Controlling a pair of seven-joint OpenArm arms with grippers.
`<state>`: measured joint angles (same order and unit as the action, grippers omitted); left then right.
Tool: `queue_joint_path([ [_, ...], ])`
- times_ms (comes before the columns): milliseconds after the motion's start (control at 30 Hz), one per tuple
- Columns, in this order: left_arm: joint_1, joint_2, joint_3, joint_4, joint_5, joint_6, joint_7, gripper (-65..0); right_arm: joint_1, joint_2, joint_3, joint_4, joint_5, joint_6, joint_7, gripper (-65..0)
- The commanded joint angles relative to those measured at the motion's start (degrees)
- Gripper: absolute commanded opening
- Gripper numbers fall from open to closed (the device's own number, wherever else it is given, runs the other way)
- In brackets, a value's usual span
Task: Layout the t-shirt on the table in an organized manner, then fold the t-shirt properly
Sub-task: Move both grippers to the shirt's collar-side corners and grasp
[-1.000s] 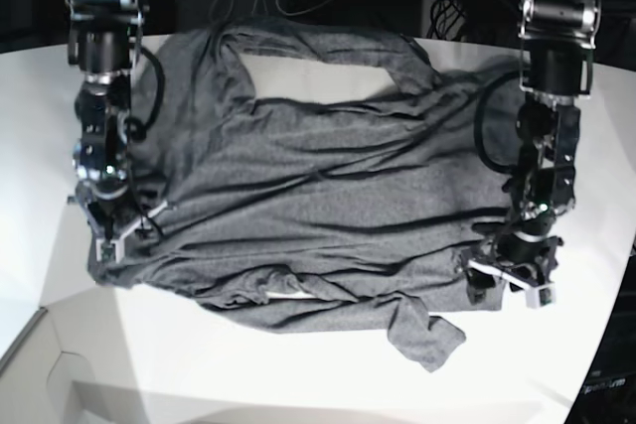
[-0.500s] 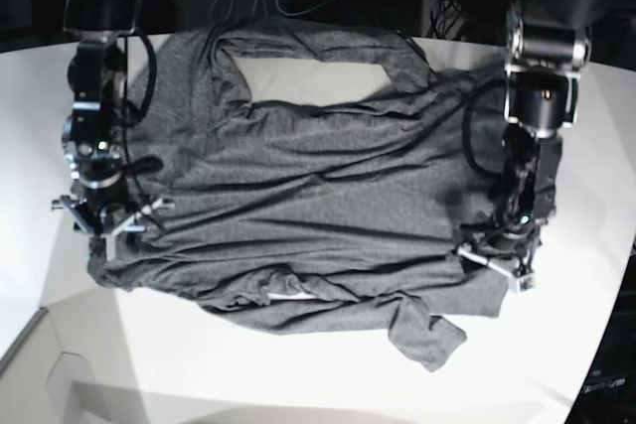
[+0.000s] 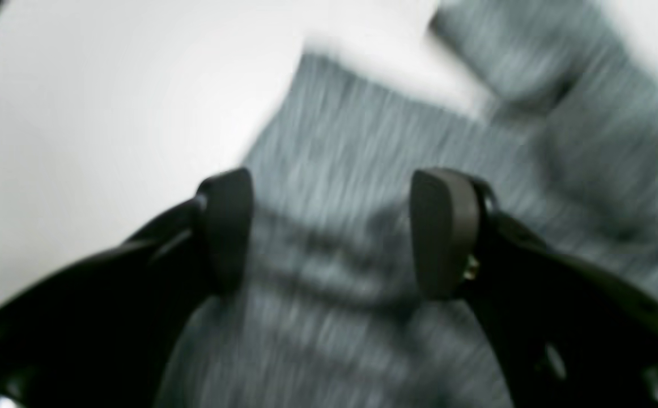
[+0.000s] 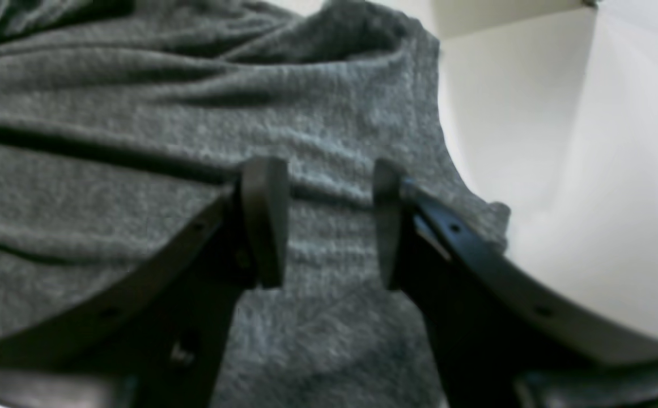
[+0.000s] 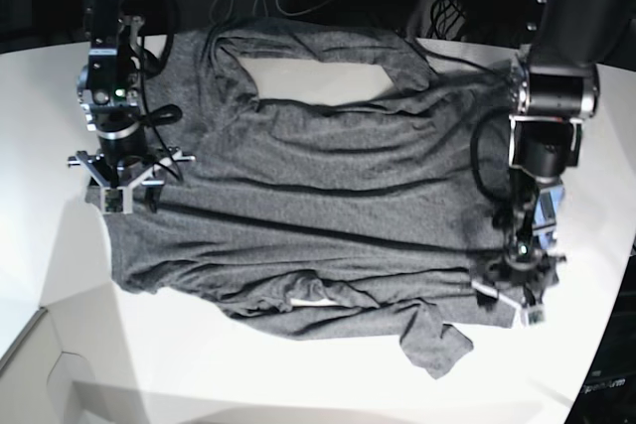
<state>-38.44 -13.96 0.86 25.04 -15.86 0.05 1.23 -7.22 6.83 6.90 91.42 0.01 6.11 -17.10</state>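
**Ana:** Fingers first: how do the two grippers stand?

**Ben:** Both are spread with only cloth under the gap and nothing pinched. The left gripper (image 3: 331, 232) has its pads wide apart over grey knit. The right gripper (image 4: 323, 224) holds a narrower gap over a wrinkled edge of fabric. Neither has hold of anything, as far as I can see.

**Ana:** Start big, then. Where is the garment?

**Ben:** The table (image 5: 40, 245) is white, and the t-shirt (image 5: 318, 206) covers most of its middle, reaching to the far edge. It lies crosswise, its long axis running from side to side of the tabletop between the two arms. It is rumpled along the near edge, where a loose flap (image 5: 437, 345) sticks out toward the near corner on the left gripper's side.

**Ana:** And the grippers against it?

**Ben:** In the base view the right gripper (image 5: 119, 181) sits over one end of the cloth and the left gripper (image 5: 517, 295) over the other, near that flap.

**Ana:** So what does the next move turn on?

**Ben:** My guess: cloth lies straight below each pair of fingers, so each need only drop and close. The left one is nearer the flap that needs smoothing.
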Motion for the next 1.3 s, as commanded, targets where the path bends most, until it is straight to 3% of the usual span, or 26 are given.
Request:
queue_joint_path([
  [0, -2.7, -0.4, -0.2, 1.9, 0.0, 0.1, -1.3, -22.8, 0.0, 0.4, 0.2, 1.2, 0.0, -0.4, 1.5, -41.7],
  [100, -2.1, -0.4, -0.1, 7.4, -0.1, 0.1, -0.8, -22.8, -0.8, -1.3, 0.4, 1.3, 0.0, -0.4, 1.5, -41.7],
  [233, 4.9, -0.6, -0.5, 19.9, -2.1, 0.1, 7.6, -22.8, -2.6, -1.9, 0.4, 3.2, 0.0, -0.4, 1.5, -41.7],
  [500, 30.8, -4.5, -1.3, 59.0, -10.7, 0.6, 25.7, -22.8, -5.3, -1.7, 0.5, 3.9, 0.0, -0.4, 1.5, -41.7],
  [633, 44.1, -4.5, -9.0, 71.5, -10.6, 0.5, 30.8, -22.8, -7.1, -1.7, 0.5, 3.9, 0.0, -0.4, 1.5, -41.7],
  [867, 52.5, -4.9, -16.8, 70.0, -10.6, 0.2, 34.6, -22.8, -7.9, -2.2, 0.2, 3.9, 0.0, -0.4, 1.5, -41.7],
  [1267, 50.3, -4.6, -13.7, 55.1, -10.6, 0.1, 34.1, -22.8, -9.2, -3.4, 0.0, 3.7, 0.0, -0.4, 1.5, -41.7],
])
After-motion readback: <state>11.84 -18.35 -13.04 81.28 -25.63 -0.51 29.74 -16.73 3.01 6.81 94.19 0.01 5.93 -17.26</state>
